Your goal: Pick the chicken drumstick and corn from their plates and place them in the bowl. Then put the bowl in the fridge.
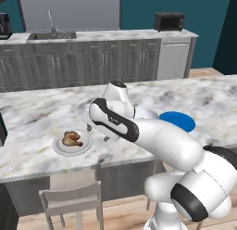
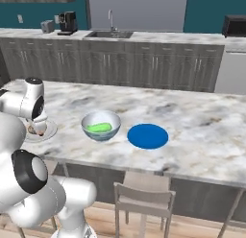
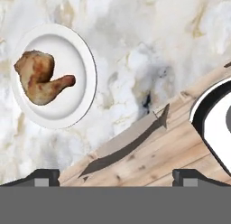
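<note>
Left base view: the white arm reaches forward and left over a marble-patterned island counter (image 1: 41, 113), its hand hanging low just right of a pale grey-white round plate (image 1: 72, 145) near the counter's front edge. On that plate lies the reddish-brown, glossy chicken drumstick (image 1: 71, 138). A bright blue flat round plate (image 1: 180, 120) shows partly behind the arm's upper link. A grey chair (image 1: 71, 199) stands below the counter edge. Along the far wall run dark grey cabinets (image 1: 83, 64) with a steel sink (image 1: 51, 35) and a black microwave (image 1: 169, 21).

Right base view: a deep, glossy, pale blue-grey bowl (image 2: 101, 125) sits mid-counter with the light green, smooth oblong corn (image 2: 99, 127) lying inside it. The blue plate, bare, lies just beside the bowl on its right, apart from it. At far left the hand hangs in front of the white plate; the drumstick is mostly hidden behind it, so contact cannot be judged from here. A black coffee machine (image 2: 68, 22) stands on the rear worktop.

Hand view: the gripper (image 3: 115, 177) looks down past the counter's front edge, its two dark fingertips (image 3: 43, 177) spread wide apart with nothing between them. The drumstick rests on the white plate at upper left, well clear of either fingertip. Wooden floor planks (image 3: 149, 151) show below the counter edge.
</note>
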{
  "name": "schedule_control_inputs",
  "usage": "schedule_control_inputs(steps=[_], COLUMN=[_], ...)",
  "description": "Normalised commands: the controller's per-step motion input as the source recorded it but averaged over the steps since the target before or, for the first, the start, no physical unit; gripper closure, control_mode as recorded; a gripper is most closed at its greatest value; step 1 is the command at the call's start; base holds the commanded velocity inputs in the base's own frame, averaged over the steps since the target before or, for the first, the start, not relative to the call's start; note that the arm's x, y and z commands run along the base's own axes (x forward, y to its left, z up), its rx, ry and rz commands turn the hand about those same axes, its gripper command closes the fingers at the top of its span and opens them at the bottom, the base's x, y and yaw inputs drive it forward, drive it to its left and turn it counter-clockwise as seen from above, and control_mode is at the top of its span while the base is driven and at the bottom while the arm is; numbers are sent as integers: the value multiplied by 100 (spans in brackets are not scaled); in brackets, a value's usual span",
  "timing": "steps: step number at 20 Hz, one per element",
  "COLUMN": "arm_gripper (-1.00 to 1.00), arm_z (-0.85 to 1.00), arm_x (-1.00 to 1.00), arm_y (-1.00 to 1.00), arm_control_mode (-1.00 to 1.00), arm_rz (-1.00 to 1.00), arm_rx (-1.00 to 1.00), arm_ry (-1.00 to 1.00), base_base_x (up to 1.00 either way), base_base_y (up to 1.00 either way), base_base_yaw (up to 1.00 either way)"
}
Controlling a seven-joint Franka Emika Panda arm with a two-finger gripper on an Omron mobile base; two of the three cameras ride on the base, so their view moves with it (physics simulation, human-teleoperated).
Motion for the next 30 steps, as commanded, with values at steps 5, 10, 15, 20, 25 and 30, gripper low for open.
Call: schedule_control_inputs(steps=[5,10,15,20,25,30], arm_gripper=[-100,-100,-100,-100,-100,-100], arm_z=[0,0,0,0,0,0], arm_x=[0,0,0,0,0,0], arm_y=[0,0,0,0,0,0], arm_control_mode=[100,100,100,100,100,100], arm_rz=[0,0,0,0,0,0], arm_rx=[0,0,0,0,0,0], arm_ry=[0,0,0,0,0,0], base_base_x=[11,30,43,58,46,7], base_base_y=[76,48,30,24,18,2], base_base_yaw=[-3,-3,-3,0,0,0])
